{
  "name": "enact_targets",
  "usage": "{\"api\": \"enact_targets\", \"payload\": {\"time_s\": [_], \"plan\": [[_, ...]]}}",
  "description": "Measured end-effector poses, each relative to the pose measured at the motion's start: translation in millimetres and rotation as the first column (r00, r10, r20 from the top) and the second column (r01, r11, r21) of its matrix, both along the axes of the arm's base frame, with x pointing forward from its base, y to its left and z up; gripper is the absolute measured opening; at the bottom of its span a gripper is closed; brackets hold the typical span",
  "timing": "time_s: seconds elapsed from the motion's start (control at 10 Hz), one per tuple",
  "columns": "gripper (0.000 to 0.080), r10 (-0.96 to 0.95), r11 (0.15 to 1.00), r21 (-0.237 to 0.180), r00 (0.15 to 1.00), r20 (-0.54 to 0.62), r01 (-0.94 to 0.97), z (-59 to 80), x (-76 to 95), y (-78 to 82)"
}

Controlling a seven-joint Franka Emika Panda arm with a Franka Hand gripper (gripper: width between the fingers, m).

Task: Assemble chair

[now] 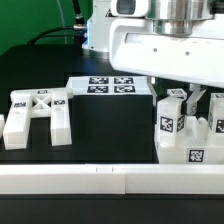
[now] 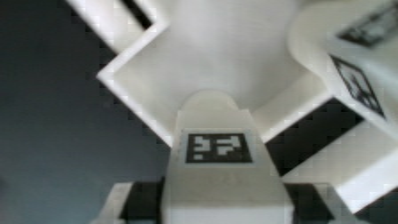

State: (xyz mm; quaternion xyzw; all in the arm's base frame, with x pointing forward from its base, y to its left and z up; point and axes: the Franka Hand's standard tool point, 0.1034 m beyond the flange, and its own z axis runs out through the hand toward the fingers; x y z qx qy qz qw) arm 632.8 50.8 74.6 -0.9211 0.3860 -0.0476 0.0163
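My gripper hangs over the cluster of white chair parts at the exterior view's right. In the wrist view the gripper is shut on a chunky white leg with a square tag, and the dark pads press on both its sides. The same leg stands upright among the other tagged blocks. Past it in the wrist view lies a bent white part, with another tagged piece beside it. The H-shaped piece lies flat at the exterior view's left, apart from the gripper.
The marker board lies on the black table behind the middle. A long white rail runs along the front edge. The arm's white body fills the upper right.
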Motion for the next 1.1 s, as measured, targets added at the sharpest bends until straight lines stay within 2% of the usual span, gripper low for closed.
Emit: {"api": "enact_targets", "payload": {"time_s": [0.2,0.5,0.6,0.7,1.1], "plan": [[0.0291,-0.11,0.994,0.014,0.994,-0.006,0.11,-0.1,1.0,0.0],[0.0304,-0.067,0.998,0.01,0.998,-0.006,0.067,-0.4,0.7,-0.2],[0.048,-0.019,1.0,0.005,1.0,-0.003,0.019,-0.5,0.9,-0.9],[0.0611,0.084,0.996,-0.007,0.996,0.0,-0.084,-0.9,1.0,-1.7],[0.0647,0.48,0.876,-0.056,0.877,-0.011,-0.48,0.1,3.4,-3.9]]}}
